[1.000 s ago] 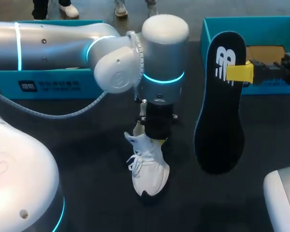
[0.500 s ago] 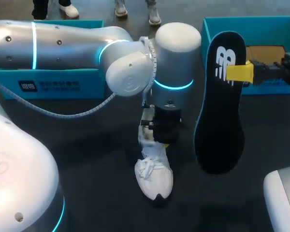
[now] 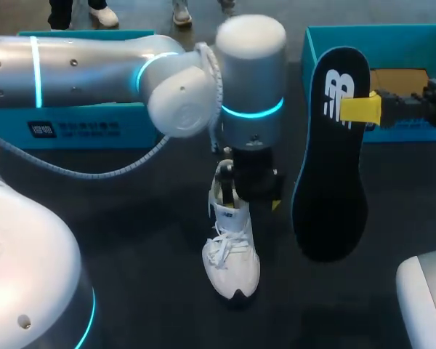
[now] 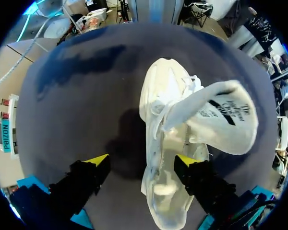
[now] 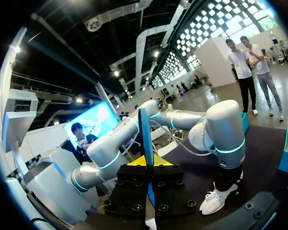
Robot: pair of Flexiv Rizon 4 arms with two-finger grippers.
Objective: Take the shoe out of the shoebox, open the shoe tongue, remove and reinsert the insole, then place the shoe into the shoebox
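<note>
Head view: white shoe (image 3: 232,254) standing on dark surface (image 3: 131,240), tongue pulled open. L pincer (image 4: 142,160) just above shoe's heel end, fingers spread, one at shoe's opening, the other outside shoe, no grip seen. R pincer (image 3: 356,109) to shoe's right, pinched on black insole (image 3: 330,182) held on edge, well clear of shoe; blue shoebox (image 3: 407,36) beyond shoe, behind insole.

Dark table (image 3: 131,240) bears shoe (image 3: 232,254) (also shoebox (image 3: 392,29)).

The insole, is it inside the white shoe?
No, the right gripper holds the insole upright beside the shoe, apart from it.
</note>
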